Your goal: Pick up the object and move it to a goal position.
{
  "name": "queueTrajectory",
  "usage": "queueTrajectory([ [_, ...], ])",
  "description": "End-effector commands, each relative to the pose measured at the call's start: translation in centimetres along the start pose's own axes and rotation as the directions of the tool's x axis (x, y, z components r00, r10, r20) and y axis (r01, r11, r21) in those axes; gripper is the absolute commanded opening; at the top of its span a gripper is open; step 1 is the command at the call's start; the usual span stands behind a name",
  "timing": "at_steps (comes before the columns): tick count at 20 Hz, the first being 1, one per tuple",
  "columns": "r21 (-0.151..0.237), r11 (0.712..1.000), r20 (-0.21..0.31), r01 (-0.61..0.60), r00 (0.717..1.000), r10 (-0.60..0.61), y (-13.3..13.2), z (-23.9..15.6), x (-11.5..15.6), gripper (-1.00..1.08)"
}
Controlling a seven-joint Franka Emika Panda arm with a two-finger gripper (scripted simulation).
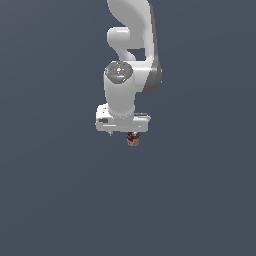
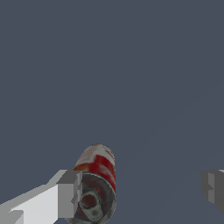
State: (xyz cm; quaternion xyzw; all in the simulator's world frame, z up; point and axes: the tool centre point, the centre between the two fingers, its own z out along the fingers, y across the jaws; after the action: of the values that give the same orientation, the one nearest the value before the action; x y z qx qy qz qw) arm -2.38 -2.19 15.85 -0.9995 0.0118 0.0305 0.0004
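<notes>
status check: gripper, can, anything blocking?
White gripper open, fingers spread wide. Small red-and-white tin can against one finger, clear gap to the other; not clamped. In the exterior view, can sits just under the gripper. Nothing else visible nearby.

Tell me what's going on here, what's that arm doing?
A white robot arm has its gripper lowered over a small red-and-white tin can. The jaws are spread wide: one finger sits right beside the can, the other is well off to the side. Nothing is gripped yet, so the pickup looks still to come.
</notes>
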Motion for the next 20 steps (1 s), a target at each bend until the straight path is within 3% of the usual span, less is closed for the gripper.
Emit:
queueTrajectory([
  [1, 0.0, 1.0, 0.0, 0.0, 1.0, 0.0, 0.0, 0.0, 0.0, 1.0],
  [11, -0.013, 1.0, 0.023, -0.004, 1.0, 0.005, 2.4, 0.5, -0.7, 1.0],
  [20, -0.012, 1.0, 0.016, 0.025, 1.0, -0.024, 1.8, 0.8, -1.0, 1.0],
])
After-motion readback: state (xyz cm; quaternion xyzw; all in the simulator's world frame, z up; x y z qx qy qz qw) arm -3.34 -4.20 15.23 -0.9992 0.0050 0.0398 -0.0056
